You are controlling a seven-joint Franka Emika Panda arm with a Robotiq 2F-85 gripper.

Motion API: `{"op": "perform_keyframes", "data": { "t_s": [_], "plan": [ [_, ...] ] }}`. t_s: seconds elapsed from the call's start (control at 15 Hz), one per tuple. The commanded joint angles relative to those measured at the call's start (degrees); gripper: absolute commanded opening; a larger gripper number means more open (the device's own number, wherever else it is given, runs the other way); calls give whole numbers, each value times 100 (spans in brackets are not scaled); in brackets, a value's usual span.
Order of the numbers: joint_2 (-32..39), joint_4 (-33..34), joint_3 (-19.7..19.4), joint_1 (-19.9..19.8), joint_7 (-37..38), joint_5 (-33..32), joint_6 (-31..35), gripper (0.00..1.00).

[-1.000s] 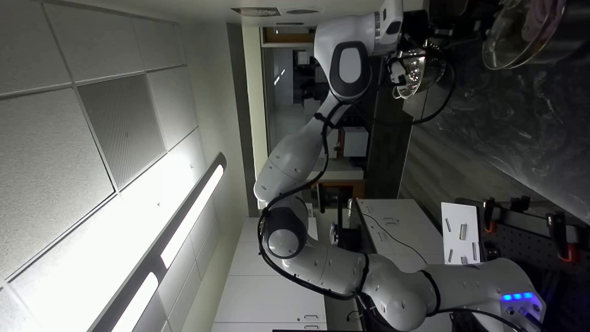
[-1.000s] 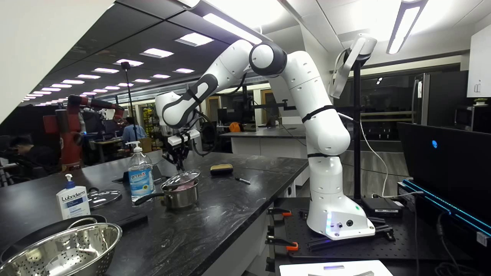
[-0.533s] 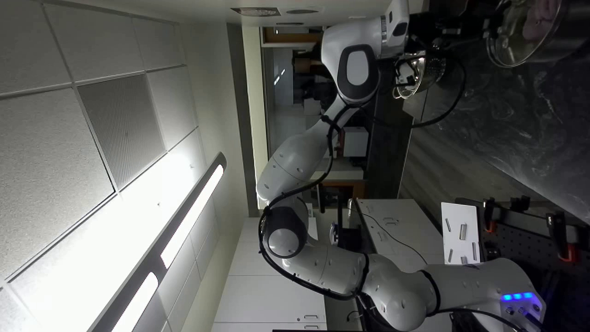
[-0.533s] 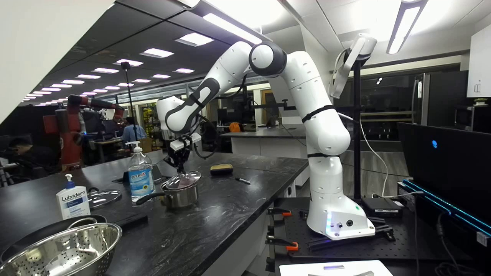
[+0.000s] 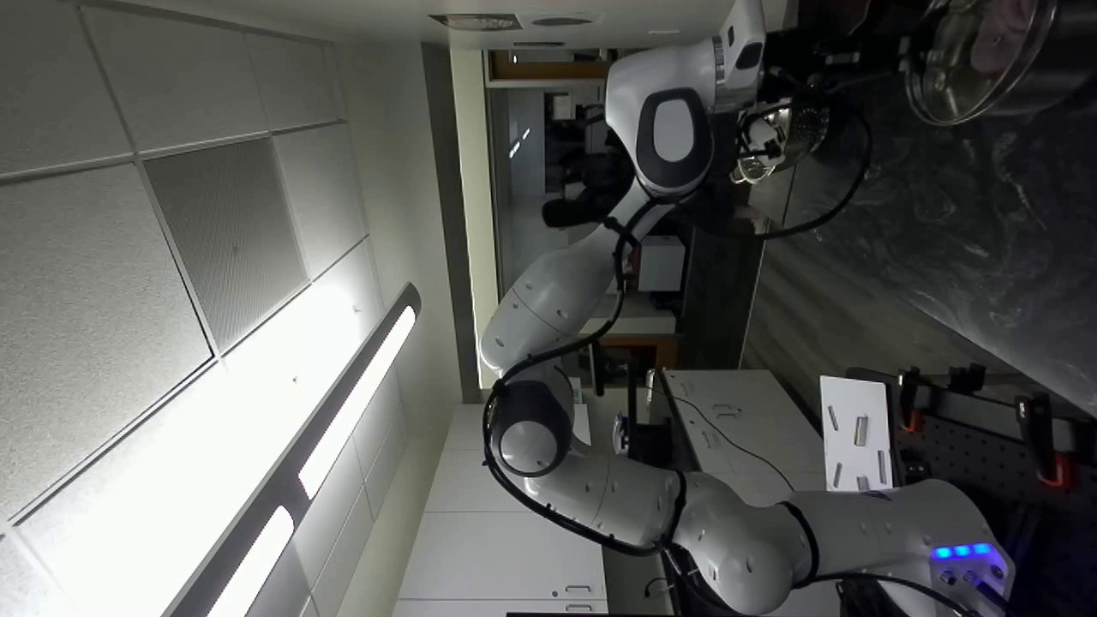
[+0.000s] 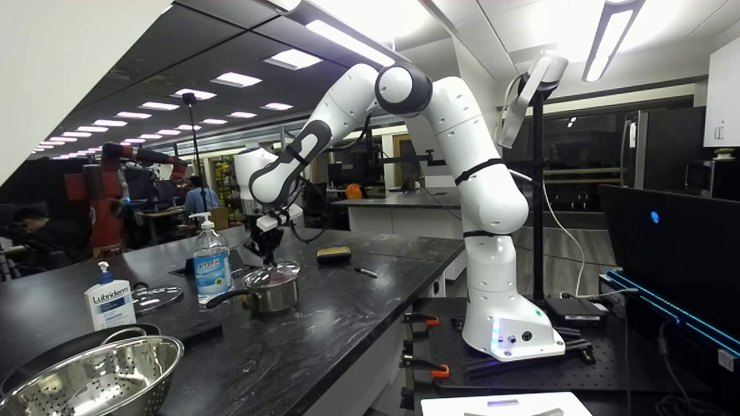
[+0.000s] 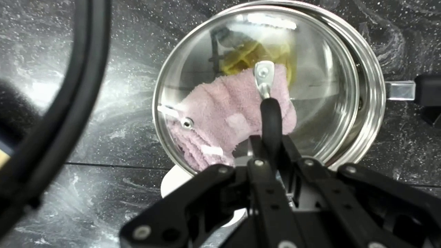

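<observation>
Black gripper (image 7: pixel 271 146), its two fingers (image 7: pixel 292 151) closed on the smooth, curved handle (image 7: pixel 270 115) of a round, metal-rimmed glass lid (image 7: pixel 320 106). The lid lies off-centre over a polished metal pot (image 7: pixel 379 86), baring a crescent at one side. Visible through the glass: a nubby pink cloth (image 7: pixel 224 100) and a yellow item (image 7: pixel 246 57). Around: white-veined black countertop (image 7: pixel 127 103); in an exterior view, a perforated metal colander (image 6: pixel 110 370).
</observation>
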Motion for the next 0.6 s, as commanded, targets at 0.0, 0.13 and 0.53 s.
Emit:
{"op": "perform_keyframes", "data": {
  "t_s": [0.0, 0.13, 0.53],
  "plan": [
    [-13, -289, 47, 13, -149, 33, 337, 4],
    [-17, -307, 44, -3, -166, 70, 380, 39],
    [36, -562, 48, 43, -143, 56, 683, 76]
  ]
}}
